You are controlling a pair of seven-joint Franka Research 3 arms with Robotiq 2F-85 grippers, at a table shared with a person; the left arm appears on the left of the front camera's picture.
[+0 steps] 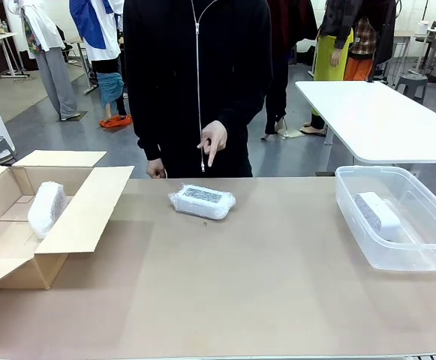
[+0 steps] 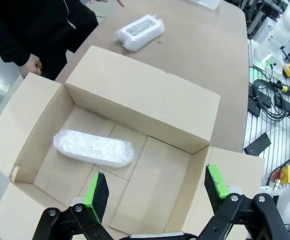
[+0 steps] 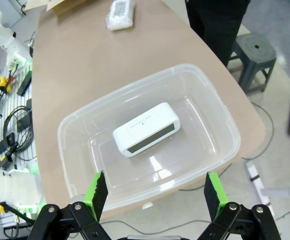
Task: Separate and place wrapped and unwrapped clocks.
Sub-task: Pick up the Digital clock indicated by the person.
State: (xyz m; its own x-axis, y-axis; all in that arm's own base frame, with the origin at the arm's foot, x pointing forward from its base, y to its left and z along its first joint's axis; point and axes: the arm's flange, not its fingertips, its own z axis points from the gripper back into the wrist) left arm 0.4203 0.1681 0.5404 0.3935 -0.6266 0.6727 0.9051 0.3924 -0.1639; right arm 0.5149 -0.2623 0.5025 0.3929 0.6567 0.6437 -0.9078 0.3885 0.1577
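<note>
Crinkly plastic wrap covers the one clock left out on the bench: the wrapped clock lies near the far edge, just below the person's pointing hand, its long axis running roughly across my front view. A second wrapped clock in the box already sits in the cardboard box on my left, and the bare clock rests in the clear tub on my right. My left pincer hovers over the open box with its green pads spread wide and nothing between them; my right pincer hangs over the tub, likewise wide open and empty. From the left wrist view the loose clock lies beyond the box's far flap, up and slightly left of the pincer line. I judge the left arm better placed, since the box is that clock's destination, and I would turn the wrist so the pads close across its short width.
</note>
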